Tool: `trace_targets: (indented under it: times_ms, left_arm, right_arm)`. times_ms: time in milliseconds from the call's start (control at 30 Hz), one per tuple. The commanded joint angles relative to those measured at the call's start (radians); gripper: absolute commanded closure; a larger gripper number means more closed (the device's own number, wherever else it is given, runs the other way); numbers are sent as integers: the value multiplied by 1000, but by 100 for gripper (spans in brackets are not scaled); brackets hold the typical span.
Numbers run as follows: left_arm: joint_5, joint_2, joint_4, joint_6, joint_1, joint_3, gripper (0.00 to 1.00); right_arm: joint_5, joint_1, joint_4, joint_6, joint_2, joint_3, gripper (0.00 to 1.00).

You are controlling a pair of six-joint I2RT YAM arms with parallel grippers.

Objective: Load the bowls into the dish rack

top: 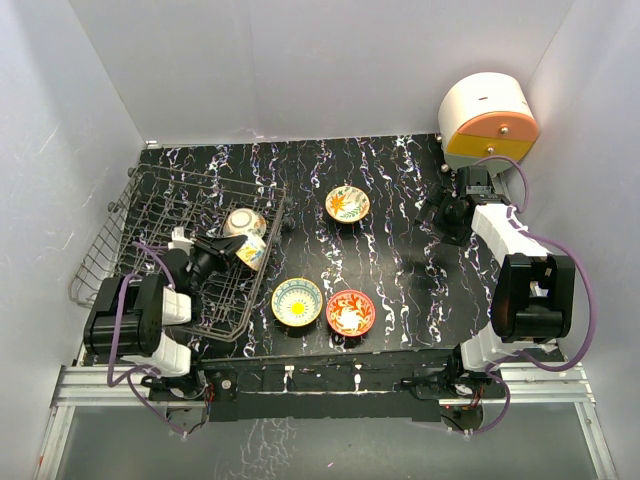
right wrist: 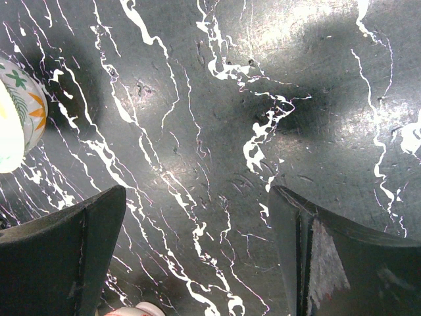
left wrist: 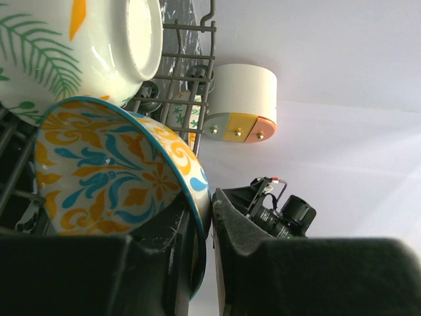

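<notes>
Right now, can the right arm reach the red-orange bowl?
Probably yes: the right gripper is open and empty, and only bare table lies between it and the red-orange bowl, which sits upright in the open.

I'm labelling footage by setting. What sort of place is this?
Probably a robot test cell, not a kitchen: white walls box in a marbled table, with two arms bolted to a metal frame.

2 bowls (top: 243, 222) in rack (top: 160, 200), 3 on table (top: 400, 270)
</notes>
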Motion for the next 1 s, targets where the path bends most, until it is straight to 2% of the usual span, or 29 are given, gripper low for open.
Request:
trace_targets:
  times_ms: [0,300,533,700,967]
  left_arm:
    - [7,-34,-205,118,43,-21,84]
    - [35,-62,-260,169,78,-55,79]
    - [45,-128,-402,259,101,-52,76]
    - [47,-198,-549,335,128,-38,62]
    - [32,-222,-777,462,149,23,54]
  right_arm:
    - [5,-5,36,-4,-1,17,8]
    - [-2,-4,44,-4,-2,9,8]
    - [-10,-5,46,-4,-1,6,8]
    - [-15,-5,51,-3,-5,-2,8]
    - [-20,-4,50,-4,-6,-2,8]
